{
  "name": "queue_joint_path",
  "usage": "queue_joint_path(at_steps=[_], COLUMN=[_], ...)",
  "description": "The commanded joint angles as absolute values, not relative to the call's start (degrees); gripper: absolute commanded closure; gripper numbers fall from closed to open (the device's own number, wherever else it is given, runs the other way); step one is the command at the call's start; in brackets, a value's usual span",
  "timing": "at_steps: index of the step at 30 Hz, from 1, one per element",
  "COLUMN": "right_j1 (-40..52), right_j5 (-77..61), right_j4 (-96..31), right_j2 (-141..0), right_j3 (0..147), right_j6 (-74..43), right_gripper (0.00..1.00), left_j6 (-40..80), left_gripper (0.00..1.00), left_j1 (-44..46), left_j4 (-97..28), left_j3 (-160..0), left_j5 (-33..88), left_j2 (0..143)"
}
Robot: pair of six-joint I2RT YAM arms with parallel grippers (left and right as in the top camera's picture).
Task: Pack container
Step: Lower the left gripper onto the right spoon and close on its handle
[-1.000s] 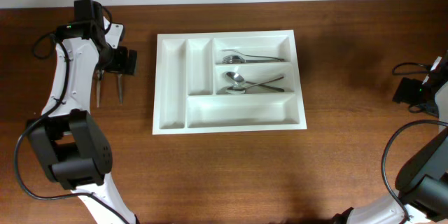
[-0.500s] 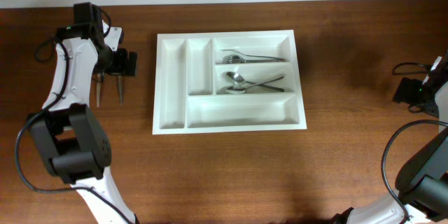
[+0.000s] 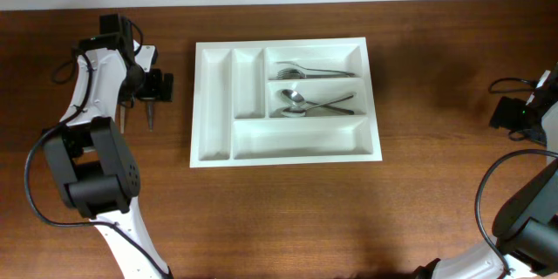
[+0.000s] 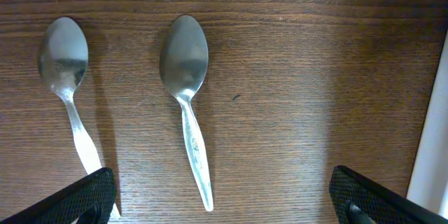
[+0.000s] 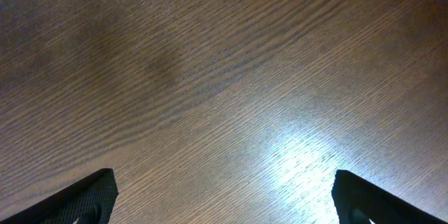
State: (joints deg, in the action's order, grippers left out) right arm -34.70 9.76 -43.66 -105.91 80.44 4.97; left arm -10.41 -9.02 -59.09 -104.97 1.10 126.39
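Hovering at frame left over two spoons (image 4: 185, 77), left gripper (image 3: 150, 88) is spread wide; tray (image 3: 214, 105) lies just right of it. Right gripper (image 3: 509, 112), far right, also wide.

Shiny metal spoons (image 4: 183, 63) on grained wood table (image 4: 294, 98).

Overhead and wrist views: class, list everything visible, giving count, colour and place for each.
container: one, white, table centre.
cutlery in container: several pieces, silver, top and middle long compartments; exact count unclear.
loose spoons: two, silver, side by side on the table left of the container.
table: one, brown wood.
left gripper: one, black, open above the loose spoons.
right gripper: one, black, open over bare table at the far right.
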Motion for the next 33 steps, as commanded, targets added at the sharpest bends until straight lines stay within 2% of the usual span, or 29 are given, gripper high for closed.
queue_joint_path(at_steps=[1,23,27,28,29,33], right_j1=[-34.5,-34.5,-34.5,-34.5,-34.5,-34.5], right_j5=[9.8,9.8,9.8,9.8,9.8,9.8], right_j4=[-43.7,-43.7,-43.7,-43.7,-43.7,-43.7], right_j2=[-105.3,-105.3,-105.3,-105.3,-105.3,-105.3], right_j3=[80.0,80.0,80.0,80.0,80.0,80.0], right_j6=[5.1,5.1,5.1,5.1,5.1,5.1], right_gripper=[0.01,0.01,0.01,0.01,0.01,0.01], left_j6=[-9.7,-9.6,-8.7,-8.6,-8.6,-8.6], left_gripper=[0.01,0.0,0.09,0.19,0.22,0.27], left_j1=[-9.2,-10.3,-10.3,-10.3,-10.3,-10.3], left_j4=[-59.2,-56.2,-56.2,-56.2,-56.2,-56.2], left_j3=[-105.8,-105.8,-105.8,-105.8,-105.8,-105.8], left_j5=[1.1,-1.3,-1.3,-1.3,-1.3,-1.3], left_j2=[129.6,132.4,132.4,132.4,132.4,132.4])
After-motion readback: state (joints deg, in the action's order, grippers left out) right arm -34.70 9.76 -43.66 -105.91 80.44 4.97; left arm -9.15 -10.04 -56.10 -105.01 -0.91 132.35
